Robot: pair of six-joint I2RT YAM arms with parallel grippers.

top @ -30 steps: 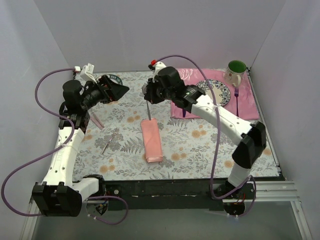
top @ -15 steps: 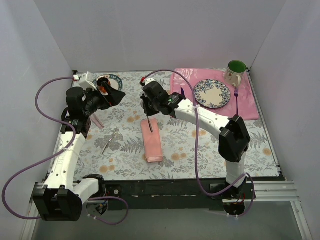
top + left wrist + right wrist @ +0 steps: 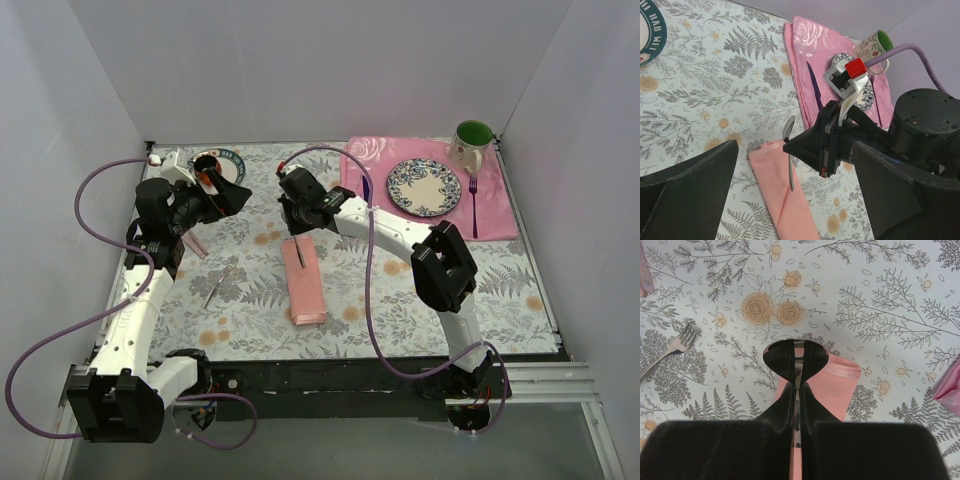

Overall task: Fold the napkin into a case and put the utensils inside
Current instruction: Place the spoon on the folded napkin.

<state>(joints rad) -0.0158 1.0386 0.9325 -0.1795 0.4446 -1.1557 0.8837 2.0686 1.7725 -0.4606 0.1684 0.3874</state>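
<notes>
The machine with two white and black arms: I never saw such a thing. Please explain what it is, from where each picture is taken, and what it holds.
It is a robot: two jointed arms bolted at a table's near edge. The wide picture looks down from above and behind them. The other two come from a camera on each wrist, so the black shapes at the bottom are that arm's own fingers. The right gripper is shut on a shiny silver metal spoon, whose handle points down over the narrow salmon-pink folded cloth case. The left gripper is open and holds nothing. A silver fork lies on the flowered tablecloth. The pink rose-patterned placemat at the far right carries a blue-patterned plate, a purple fork and a purple knife.
</notes>
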